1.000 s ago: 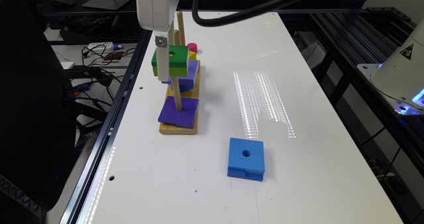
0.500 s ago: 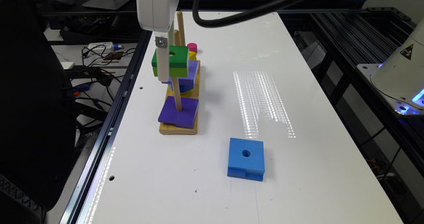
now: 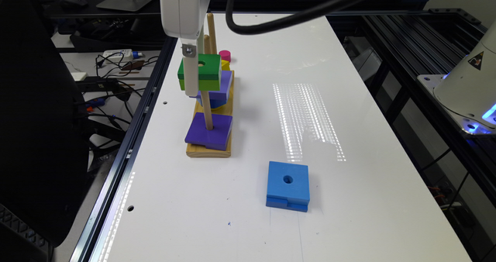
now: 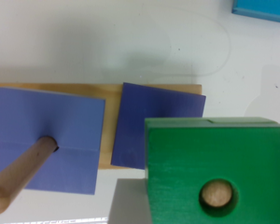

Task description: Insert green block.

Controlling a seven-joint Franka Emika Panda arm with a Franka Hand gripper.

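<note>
White Panda arm w/ black cable, exterior view.

Wrist housing [image 3: 185,8], top centre-left of frame: smooth glossy white shell, rounded corners, boxy. Below it a narrow white finger [image 3: 190,75], flat-sided, w/ small silver metal bracket + one screw [image 3: 188,50] at its upper end. Thick black cable [image 3: 302,16] loops from behind the housing, sweeps to upper right of frame. Right edge of frame: white rounded base [image 3: 471,81], yellow/black triangular warning sticker, blue light glowing along lower rim. Wrist view: grey flat finger surface [image 4: 127,203] at bottom edge, blurred.
</note>
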